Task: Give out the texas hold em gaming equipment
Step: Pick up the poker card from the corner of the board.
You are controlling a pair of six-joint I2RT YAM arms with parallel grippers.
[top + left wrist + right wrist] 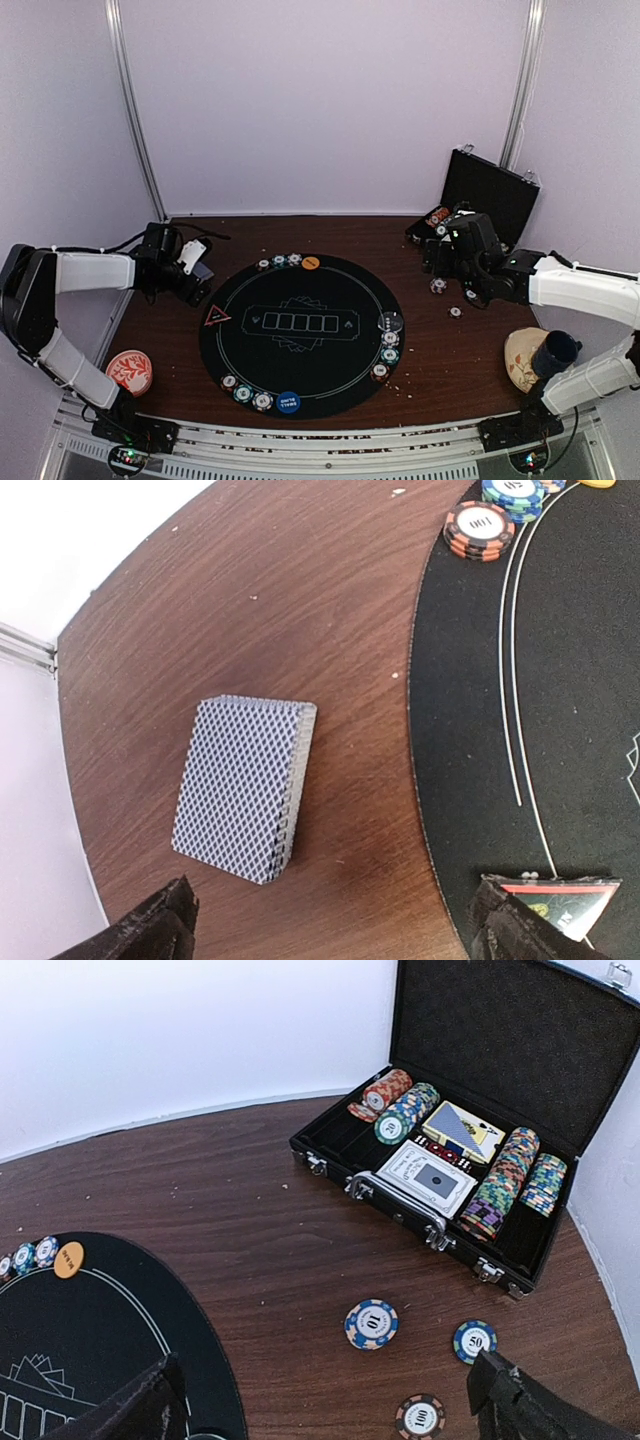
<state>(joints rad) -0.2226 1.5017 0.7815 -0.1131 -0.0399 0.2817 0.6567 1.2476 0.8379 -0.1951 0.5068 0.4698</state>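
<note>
A deck of grey-blue-backed playing cards lies on the wooden table, left of the black round mat. My left gripper hovers open above it, with the deck just ahead of its left finger; in the top view this gripper partly hides the deck. The red triangle marker lies on the mat's left edge. My right gripper is open and empty above three loose poker chips: a 10, a 50 and a 100. In the top view it is near the case.
An open black case at the back right holds chip rows and card boxes. Chip groups and orange, blue and black buttons ring the mat. A red-and-white dish sits front left, a dark blue cup front right.
</note>
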